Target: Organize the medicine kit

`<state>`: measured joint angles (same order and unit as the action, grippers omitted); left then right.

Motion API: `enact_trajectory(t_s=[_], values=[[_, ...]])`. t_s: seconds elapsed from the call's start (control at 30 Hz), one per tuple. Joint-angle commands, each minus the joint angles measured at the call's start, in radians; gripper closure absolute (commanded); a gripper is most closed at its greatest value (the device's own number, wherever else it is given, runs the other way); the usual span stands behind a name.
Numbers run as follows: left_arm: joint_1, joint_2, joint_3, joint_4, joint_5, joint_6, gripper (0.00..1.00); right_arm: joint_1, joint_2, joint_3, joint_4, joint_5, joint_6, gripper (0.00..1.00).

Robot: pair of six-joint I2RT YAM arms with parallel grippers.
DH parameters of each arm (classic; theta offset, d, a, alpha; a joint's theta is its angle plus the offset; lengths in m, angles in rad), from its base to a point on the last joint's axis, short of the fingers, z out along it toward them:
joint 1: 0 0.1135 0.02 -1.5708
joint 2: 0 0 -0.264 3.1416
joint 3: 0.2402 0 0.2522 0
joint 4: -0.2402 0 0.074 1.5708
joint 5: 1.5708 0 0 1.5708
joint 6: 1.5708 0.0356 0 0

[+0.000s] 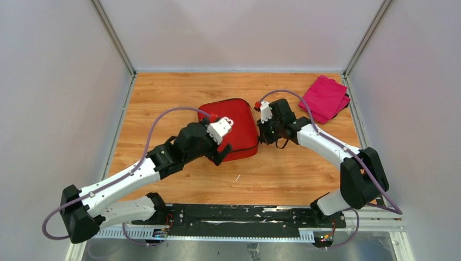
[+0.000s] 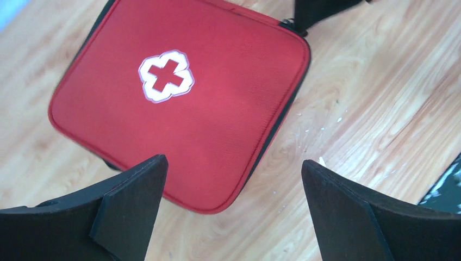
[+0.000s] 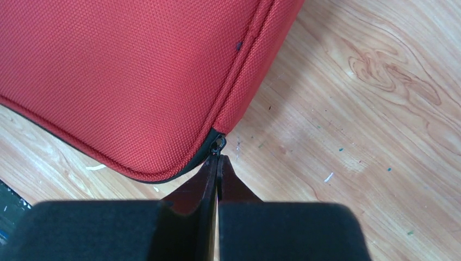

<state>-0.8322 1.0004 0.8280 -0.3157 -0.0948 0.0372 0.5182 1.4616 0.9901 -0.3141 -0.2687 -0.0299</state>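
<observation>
1. left arm [image 1: 128, 176]: stretched forward and to the right from its base, wrist tipped down.
2. left gripper [image 2: 234, 166]: jaws spread wide apart.
3. right arm [image 1: 326, 144]: elbow raised at the right, forearm reaching left.
4. right gripper [image 3: 217, 160]: fingers pressed flat together, tips pointing down.

The medicine kit [image 1: 242, 122] lies flat on the desk [image 1: 282, 168] just ahead of the spread left fingers [image 2: 128, 209], its zip pull [image 3: 218, 144] between the tips of the right fingers [image 3: 209, 182], and the folded cloth [image 1: 325, 98] lies well beyond those, at the desk's far corner.
</observation>
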Motion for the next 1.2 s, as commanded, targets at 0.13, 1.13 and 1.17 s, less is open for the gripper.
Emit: enact_trajectory(t_s=[0.13, 1.13, 1.17], values=[[-0.183, 0.131, -0.053, 0.120, -0.153, 0.347, 0.00, -0.013, -0.023, -0.019, -0.039, -0.074, -0.035, 1.00], [-0.196, 0.510, 0.096, 0.069, -0.335, 0.198, 0.33, 0.015, -0.237, -0.192, -0.131, -0.149, 0.016, 1.00], [-0.194, 0.512, 0.099, 0.073, -0.335, 0.193, 0.34, 0.018, -0.250, -0.202, -0.131, -0.164, 0.022, 1.00]])
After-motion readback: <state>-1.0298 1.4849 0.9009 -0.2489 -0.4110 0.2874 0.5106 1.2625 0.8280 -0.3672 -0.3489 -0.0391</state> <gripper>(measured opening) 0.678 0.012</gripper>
